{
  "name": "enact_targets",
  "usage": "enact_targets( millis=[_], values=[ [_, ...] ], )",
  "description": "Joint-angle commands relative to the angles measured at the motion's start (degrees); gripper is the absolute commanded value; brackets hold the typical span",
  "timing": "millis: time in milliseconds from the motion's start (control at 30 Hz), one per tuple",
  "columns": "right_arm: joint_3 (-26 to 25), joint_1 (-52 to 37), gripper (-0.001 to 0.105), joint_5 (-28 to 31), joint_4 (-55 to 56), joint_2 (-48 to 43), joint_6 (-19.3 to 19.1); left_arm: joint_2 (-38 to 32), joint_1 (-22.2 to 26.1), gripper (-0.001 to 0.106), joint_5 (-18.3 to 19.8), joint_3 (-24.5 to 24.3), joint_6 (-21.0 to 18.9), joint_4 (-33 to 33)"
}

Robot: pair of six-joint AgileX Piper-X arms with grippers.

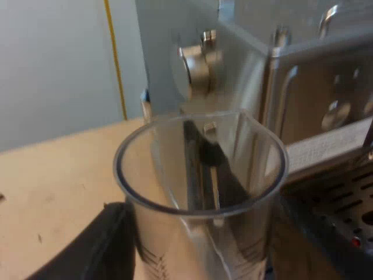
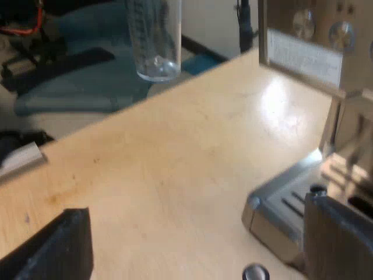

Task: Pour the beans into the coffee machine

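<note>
Clamped upright in the left jaws, the glass [image 1: 201, 192] is held before the coffee machine [image 1: 245, 64] at twelve o'clock, no beans being seen inside; the pour is judged done, a gentle set-down on the desk [image 2: 175, 146] is called for, and the right jaws are parted.

Soft light, glare on table [image 2: 274, 102]

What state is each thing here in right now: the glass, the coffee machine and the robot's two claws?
measuring glass: upright, looks empty, held beside the machine, apparently lifted off the table.
left gripper: shut on the measuring glass.
right gripper: open, fingers wide apart, holding nothing, low over the table near the machine's drip tray.
espresso machine: standing on the table; on or off cannot be told.
</note>
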Motion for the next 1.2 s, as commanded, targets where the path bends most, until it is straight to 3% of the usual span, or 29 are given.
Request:
enact_targets(
  millis=[33,233,400,567,800,867,900,1200],
  values=[
    [-0.3,0.1,0.079,-0.1,-0.4,1.8,0.0,-0.4,0.0,0.022,0.3,0.7,-1.7,-2.8],
    [-0.3,0.1,0.079,-0.1,-0.4,5.7,0.0,-0.4,0.0,0.022,0.1,9.5,-3.1,-13.0],
    [-0.3,0.1,0.079,0.2,-1.7,8.3,0.0,-0.4,0.0,0.022,-0.4,17.5,-3.1,-25.3],
    [-0.3,0.1,0.079,0.2,-4.4,10.5,0.0,-0.3,0.0,0.022,-6.3,23.6,-3.1,-33.9],
    [-0.3,0.1,0.079,3.9,-8.2,14.2,-0.1,3.0,0.0,0.022,-7.2,25.8,-3.1,-37.0],
    [-0.3,0.1,0.079,4.6,-8.7,14.6,-0.1,5.5,0.0,0.022,-6.9,25.9,-3.1,-39.5],
    [-0.3,0.1,0.079,4.7,-8.8,14.7,-0.1,10.5,0.0,0.022,-6.9,25.9,-5.3,-45.2],
    [-0.3,0.1,0.079,5.4,-9.6,17.0,-1.7,21.5,-0.3,0.022,-6.4,25.9,-5.2,-53.8]
  ],
)
